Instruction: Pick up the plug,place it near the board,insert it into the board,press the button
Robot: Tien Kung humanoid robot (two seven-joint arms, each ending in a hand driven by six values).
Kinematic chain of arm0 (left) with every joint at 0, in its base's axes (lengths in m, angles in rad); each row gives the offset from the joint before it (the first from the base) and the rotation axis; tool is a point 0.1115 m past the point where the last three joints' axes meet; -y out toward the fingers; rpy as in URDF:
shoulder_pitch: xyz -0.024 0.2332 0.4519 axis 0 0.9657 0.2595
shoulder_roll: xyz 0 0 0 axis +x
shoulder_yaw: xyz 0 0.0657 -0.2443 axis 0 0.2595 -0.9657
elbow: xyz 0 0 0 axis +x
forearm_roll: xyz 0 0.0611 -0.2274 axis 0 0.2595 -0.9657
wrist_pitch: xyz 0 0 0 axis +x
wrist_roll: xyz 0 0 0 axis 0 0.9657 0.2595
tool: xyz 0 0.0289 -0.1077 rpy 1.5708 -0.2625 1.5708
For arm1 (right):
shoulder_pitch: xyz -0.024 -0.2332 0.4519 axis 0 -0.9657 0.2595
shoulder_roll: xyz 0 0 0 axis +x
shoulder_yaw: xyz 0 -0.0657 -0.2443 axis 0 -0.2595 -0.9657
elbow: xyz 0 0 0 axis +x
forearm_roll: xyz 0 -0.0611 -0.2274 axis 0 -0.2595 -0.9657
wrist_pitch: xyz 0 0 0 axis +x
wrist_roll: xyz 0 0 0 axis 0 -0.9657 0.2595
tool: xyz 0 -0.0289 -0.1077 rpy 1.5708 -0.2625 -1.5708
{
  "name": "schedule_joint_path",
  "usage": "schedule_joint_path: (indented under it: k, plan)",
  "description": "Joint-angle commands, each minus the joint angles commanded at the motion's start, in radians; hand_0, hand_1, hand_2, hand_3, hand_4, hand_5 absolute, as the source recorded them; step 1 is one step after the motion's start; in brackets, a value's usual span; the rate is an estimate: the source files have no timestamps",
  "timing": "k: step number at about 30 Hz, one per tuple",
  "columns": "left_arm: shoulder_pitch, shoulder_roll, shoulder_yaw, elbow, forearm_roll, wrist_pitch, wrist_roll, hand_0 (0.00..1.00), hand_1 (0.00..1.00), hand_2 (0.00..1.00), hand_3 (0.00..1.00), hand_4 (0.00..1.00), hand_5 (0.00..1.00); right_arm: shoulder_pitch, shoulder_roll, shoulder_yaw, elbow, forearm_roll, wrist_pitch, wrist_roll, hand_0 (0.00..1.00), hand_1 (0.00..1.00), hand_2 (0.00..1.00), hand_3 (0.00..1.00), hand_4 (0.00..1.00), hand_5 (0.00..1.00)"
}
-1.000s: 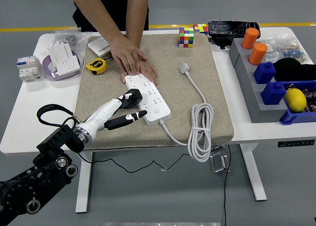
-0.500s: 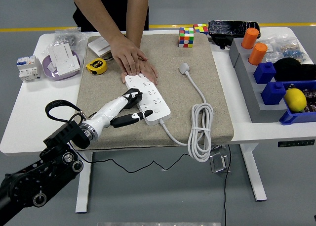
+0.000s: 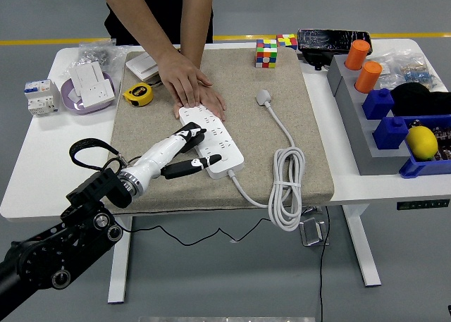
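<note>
Reaching in from the lower left, your left hand sits over the near end of the white power strip, which serves as the board and lies slanted on the beige mat. Its fingers are stretched out rather than curled; the upper ones rest on or just above the strip's top face, and one lower black finger points along the strip's near side edge. You have nothing grasped in that hand. Whether a fingertip is actually on the strip's button cannot be told from this view.

At the strip's far end, a person's hand lies flat, palm down, with fingertips on the strip's top, holding it to the mat. The person stands beyond the strip at the table's far side.

To the right of the strip, the white plug lies on the mat, well apart from the strip and not inserted. Its cable runs toward you from the plug, loops into a coil near the mat's front edge, and joins the strip's near end.

Left of the strip's far end, a yellow tape measure rests on the mat. Beyond the strip, to its right, stand two colourful puzzle cubes.
</note>
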Motion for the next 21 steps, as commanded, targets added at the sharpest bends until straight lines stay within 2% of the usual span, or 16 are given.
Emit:
schedule_joint_path:
  k: [9, 21]
  plan:
    - [-0.059, -0.003, 0.058, 0.031, -0.004, -0.005, -0.002, 0.998, 0.998, 0.998, 0.984, 0.998, 0.998, 0.003, -0.002, -0.005, 0.0, 0.002, -0.001, 0.0, 0.998, 0.955, 0.888, 0.924, 0.998, 0.998]
    - [-0.111, -0.014, 0.105, 0.085, 0.007, -0.01, -0.006, 0.998, 0.998, 0.998, 0.981, 0.998, 0.998, -0.002, -0.004, -0.013, -0.001, 0.001, -0.001, -0.001, 0.998, 0.955, 0.887, 0.924, 0.998, 0.998]
